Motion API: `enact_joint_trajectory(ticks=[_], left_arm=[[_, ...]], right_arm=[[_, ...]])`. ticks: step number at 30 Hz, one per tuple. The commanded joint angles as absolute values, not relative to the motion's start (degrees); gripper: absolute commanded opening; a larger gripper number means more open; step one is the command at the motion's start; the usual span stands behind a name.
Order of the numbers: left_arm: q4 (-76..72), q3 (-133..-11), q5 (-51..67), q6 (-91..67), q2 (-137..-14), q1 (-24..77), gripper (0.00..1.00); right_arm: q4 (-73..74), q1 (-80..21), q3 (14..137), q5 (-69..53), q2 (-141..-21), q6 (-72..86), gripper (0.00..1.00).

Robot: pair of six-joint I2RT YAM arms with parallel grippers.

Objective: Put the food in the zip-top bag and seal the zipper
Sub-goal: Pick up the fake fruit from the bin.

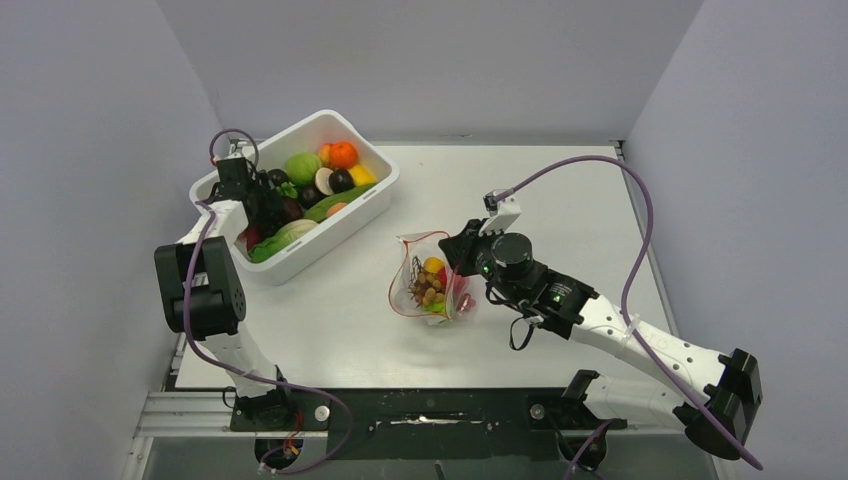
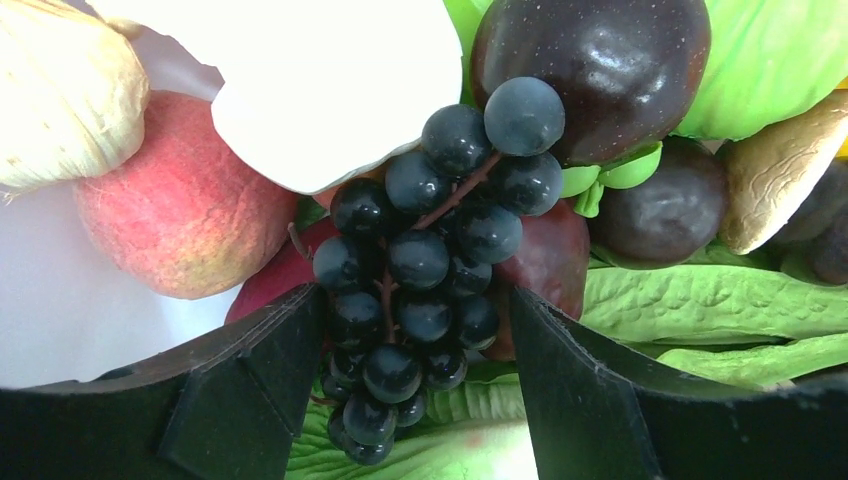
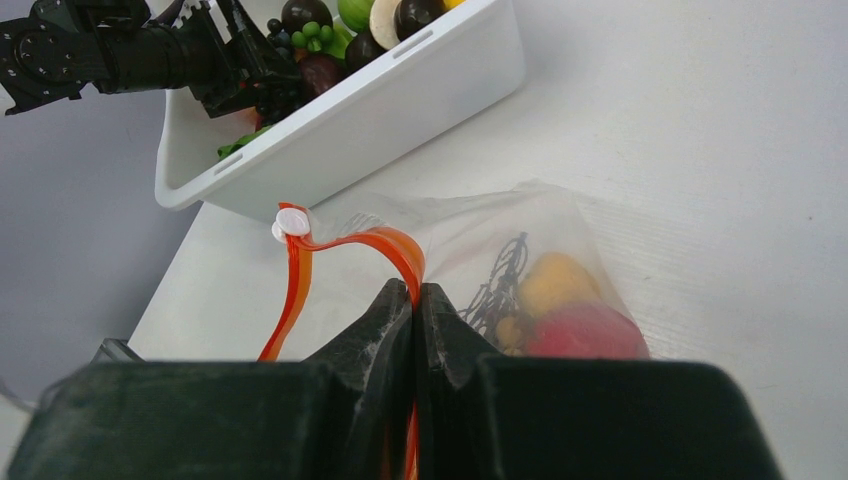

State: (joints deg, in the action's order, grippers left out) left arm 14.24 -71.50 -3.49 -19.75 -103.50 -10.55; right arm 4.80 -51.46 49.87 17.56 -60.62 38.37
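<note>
The right tool (image 3: 415,300) pinches the limp zip-top bag (image 3: 480,225) by its zipper (image 3: 350,242), while the released left tool (image 2: 415,335) straddles the light, lumpy grape bunch (image 2: 440,235), probably best squeezed mid-cluster.

Left claw (image 1: 266,204) in the white bin (image 1: 346,226), right claw (image 1: 449,249) at the zip-top bag (image 1: 408,292)

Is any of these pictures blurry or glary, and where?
Top view: even, soft light, only a faint shadow beside the white bin. Left wrist view: the grapes are sharp, with white glare spots on the dark glossy fruit. Right wrist view: the right hand up close looks soft, while the orange zipper is crisp.
</note>
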Motion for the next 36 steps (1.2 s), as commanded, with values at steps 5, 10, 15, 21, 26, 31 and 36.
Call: enact_joint_trajectory(ticks=[5, 10, 15, 21, 26, 31, 36], left_arm=[[10.7, -71.8, -2.3, -19.2, -102.9, -10.7, 0.48], [11.2, -71.3, -2.2, -19.2, -102.2, -10.7, 0.35], [12.0, -70.9, -2.4, -19.5, -99.6, -10.4, 0.28], [12.6, -70.1, -2.6, -20.0, -97.0, -10.3, 0.25], [13.8, -70.0, -2.1, -20.7, -94.8, -10.2, 0.24], [14.5, -68.8, -2.2, -21.0, -90.3, -9.9, 0.24], [15.8, -68.0, -1.5, -21.4, -85.7, -9.8, 0.22]], right_arm=[[1.8, -52.4, 49.6, 19.0, -57.9, 39.4, 0.0], [1.5, -52.8, 49.2, 18.9, -57.5, 39.5, 0.0], [1.8, -53.1, 49.4, 19.1, -57.4, 39.6, 0.0], [1.7, -53.3, 49.6, 19.2, -57.4, 39.5, 0.0], [1.8, -53.4, 49.7, 19.2, -57.6, 39.4, 0.0], [1.6, -53.6, 49.7, 19.1, -57.8, 39.5, 0.0], [1.4, -53.7, 50.0, 19.0, -58.5, 39.4, 0.0]])
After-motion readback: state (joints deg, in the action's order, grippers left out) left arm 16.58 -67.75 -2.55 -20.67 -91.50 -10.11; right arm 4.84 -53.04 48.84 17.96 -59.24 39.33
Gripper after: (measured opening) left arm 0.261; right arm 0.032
